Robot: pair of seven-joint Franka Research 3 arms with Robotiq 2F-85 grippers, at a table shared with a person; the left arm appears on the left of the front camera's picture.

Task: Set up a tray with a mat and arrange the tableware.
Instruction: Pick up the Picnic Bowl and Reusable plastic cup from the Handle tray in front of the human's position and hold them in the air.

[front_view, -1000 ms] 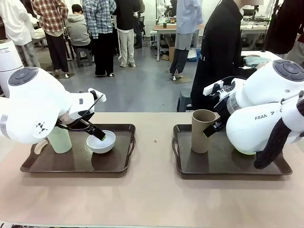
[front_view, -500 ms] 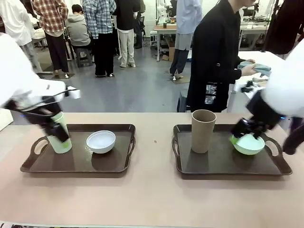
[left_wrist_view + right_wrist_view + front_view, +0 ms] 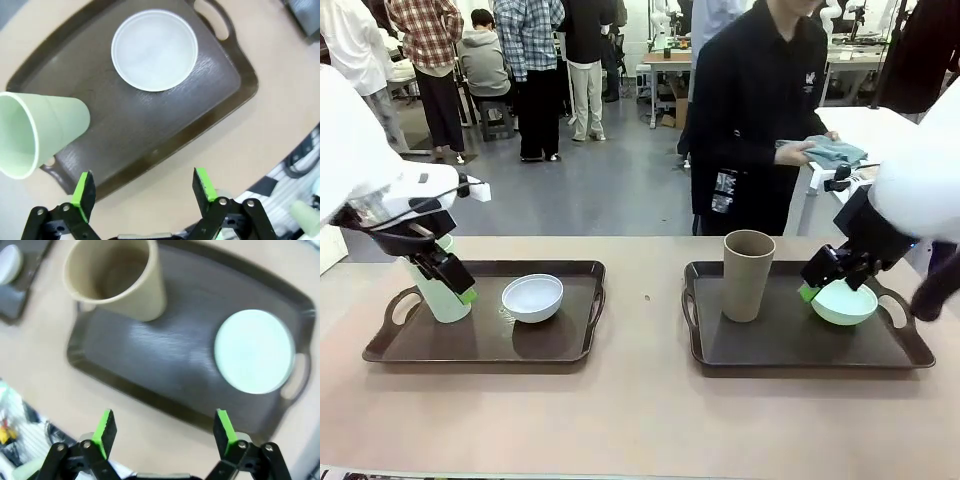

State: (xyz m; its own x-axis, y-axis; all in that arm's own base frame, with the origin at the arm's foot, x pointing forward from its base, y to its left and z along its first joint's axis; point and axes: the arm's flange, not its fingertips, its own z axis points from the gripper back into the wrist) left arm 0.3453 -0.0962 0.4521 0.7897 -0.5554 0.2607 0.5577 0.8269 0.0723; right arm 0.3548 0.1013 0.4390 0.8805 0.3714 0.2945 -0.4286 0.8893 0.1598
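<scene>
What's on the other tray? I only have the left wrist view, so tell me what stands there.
Observer: The right tray holds a tan-brown cup, upright toward its left end, and a mint green bowl toward its right end.
Operator: Report the right gripper.
Observer: The right gripper is open and holds nothing, close to the bowl.
Operator: Now give me the person.
Observer: The person stands across the table, side-on to it, with a hand holding a folded teal cloth.
</scene>
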